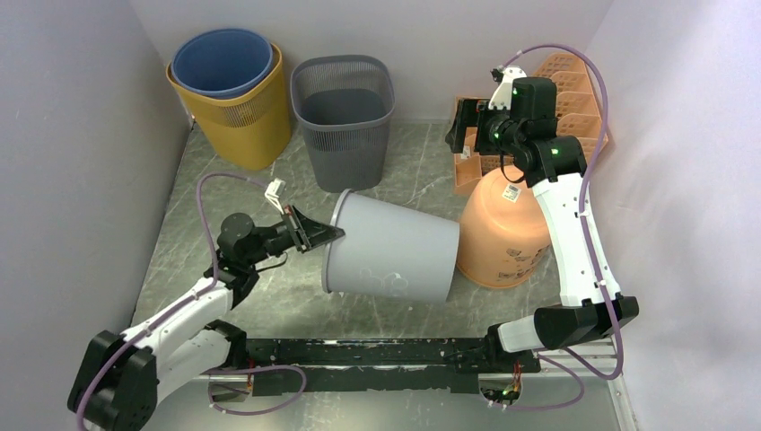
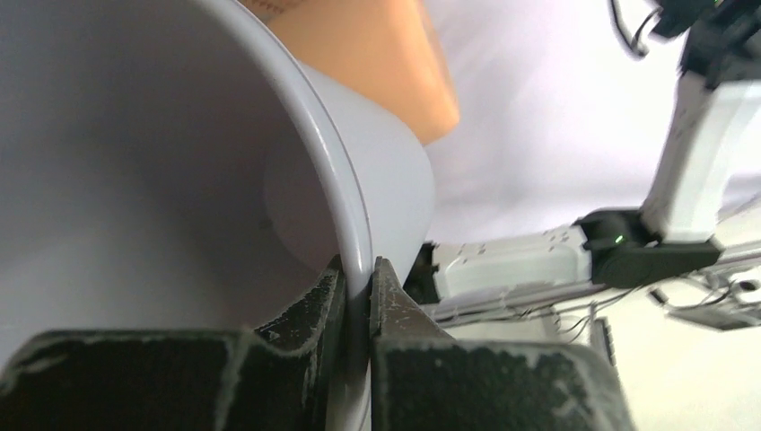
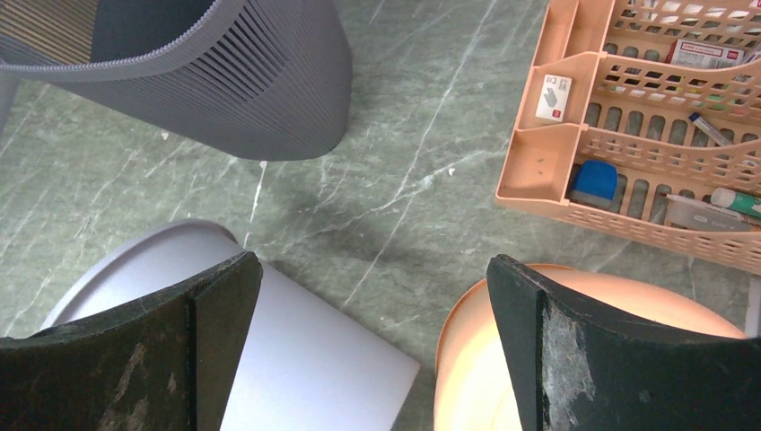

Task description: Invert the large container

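Black left gripper (image 2: 357, 285) clamps the rim of the large pale-grey plastic container (image 1: 395, 251), tipped sideways, base just beside the orange upturned plastic bin (image 1: 502, 235). Right gripper (image 3: 372, 350) hangs open above that bin. Judged mid-flip: next, let go of the rim.

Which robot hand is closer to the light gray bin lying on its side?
Left. The left hand is clamped on the light gray bin at its rim, touching it. The right hand hangs open above the bin's closed end, apart from it.
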Tool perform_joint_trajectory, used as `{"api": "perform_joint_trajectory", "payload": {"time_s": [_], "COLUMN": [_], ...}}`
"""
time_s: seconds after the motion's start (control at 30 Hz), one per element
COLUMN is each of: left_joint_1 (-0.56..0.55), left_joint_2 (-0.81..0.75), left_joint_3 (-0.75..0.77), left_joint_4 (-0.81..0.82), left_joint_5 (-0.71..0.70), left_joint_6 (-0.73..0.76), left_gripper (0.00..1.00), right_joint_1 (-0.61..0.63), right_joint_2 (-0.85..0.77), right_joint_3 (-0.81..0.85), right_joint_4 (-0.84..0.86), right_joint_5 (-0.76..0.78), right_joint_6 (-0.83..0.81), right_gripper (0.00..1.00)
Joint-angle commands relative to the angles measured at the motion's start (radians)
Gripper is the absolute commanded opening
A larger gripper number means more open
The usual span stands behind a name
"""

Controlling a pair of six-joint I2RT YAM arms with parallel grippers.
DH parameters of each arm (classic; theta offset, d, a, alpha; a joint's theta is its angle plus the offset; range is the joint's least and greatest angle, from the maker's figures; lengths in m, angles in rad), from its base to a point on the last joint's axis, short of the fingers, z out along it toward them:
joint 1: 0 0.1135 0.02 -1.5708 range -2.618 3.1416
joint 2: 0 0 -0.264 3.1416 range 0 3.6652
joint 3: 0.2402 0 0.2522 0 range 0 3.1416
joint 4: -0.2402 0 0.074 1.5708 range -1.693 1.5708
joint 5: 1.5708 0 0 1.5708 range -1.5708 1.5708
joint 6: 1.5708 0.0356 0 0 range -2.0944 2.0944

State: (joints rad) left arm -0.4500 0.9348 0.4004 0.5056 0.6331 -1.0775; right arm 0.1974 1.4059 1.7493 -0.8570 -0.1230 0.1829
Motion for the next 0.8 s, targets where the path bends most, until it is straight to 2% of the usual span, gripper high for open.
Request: {"api": "perform_joint_trajectory", "payload": {"time_s": [0.0,0.07,0.13,0.3,0.53,0.77], "left_joint_1": [0.098,0.137,0.173,0.254,0.434,0.476], "left_joint_2": [0.116,0.176,0.244,0.324,0.440,0.570], "left_joint_3": [-0.128,-0.155,-0.154,-0.114,-0.135,-0.112], "left_joint_4": [0.374,0.497,0.544,0.386,0.282,0.267], "left_joint_5": [0.025,0.038,0.068,0.118,0.157,0.201], "left_joint_6": [-0.206,-0.268,-0.287,-0.159,-0.045,0.034], "left_gripper": [0.07,0.07,0.07,0.07,0.07,0.07], "right_joint_1": [-0.006,-0.006,-0.007,-0.007,-0.007,-0.006], "right_joint_2": [0.007,0.012,0.017,0.018,0.025,0.031], "right_joint_3": [0.030,0.032,0.031,0.006,-0.019,-0.032], "right_joint_4": [0.012,0.012,0.013,0.031,0.051,0.065], "right_joint_5": [0.004,0.007,0.005,-0.004,-0.016,-0.026], "right_joint_6": [-0.002,-0.005,-0.005,0.003,0.006,0.008], "right_gripper": [1.00,1.00,1.00,1.00,1.00,1.00]}}
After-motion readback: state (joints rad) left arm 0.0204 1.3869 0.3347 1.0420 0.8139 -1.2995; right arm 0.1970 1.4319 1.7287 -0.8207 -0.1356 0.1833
